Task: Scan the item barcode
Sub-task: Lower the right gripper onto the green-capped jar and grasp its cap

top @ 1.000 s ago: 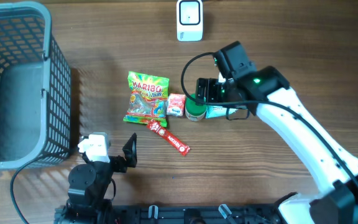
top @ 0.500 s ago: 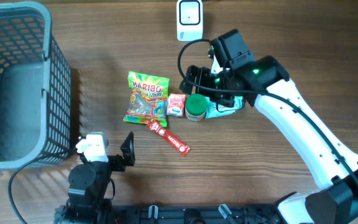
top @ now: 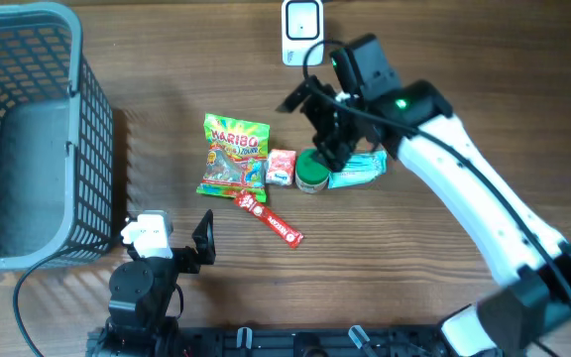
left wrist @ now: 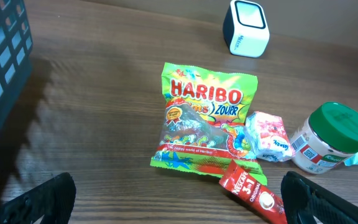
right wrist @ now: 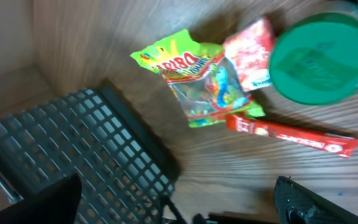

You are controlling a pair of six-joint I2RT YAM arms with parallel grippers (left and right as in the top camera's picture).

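Grocery items lie mid-table: a green Haribo bag (top: 234,157), a small pink packet (top: 281,167), a green-lidded jar (top: 312,173), a teal packet (top: 361,170) and a red Nescafe stick (top: 272,218). The white scanner (top: 302,31) stands at the far edge. My right gripper (top: 315,127) hangs open just above and behind the jar, holding nothing; its view looks down on the jar lid (right wrist: 319,59) and Haribo bag (right wrist: 194,74). My left gripper (top: 202,243) rests open near the front edge, facing the Haribo bag (left wrist: 207,118), the jar (left wrist: 331,137) and the Nescafe stick (left wrist: 253,196).
A grey wire basket (top: 23,139) fills the left side of the table and shows in the right wrist view (right wrist: 86,143). The scanner (left wrist: 246,28) stands behind the items in the left wrist view.
My right gripper has lifted away from beside the jar and teal packet, swinging back toward the scanner and turning, with nothing in it. The left arm has stayed put.
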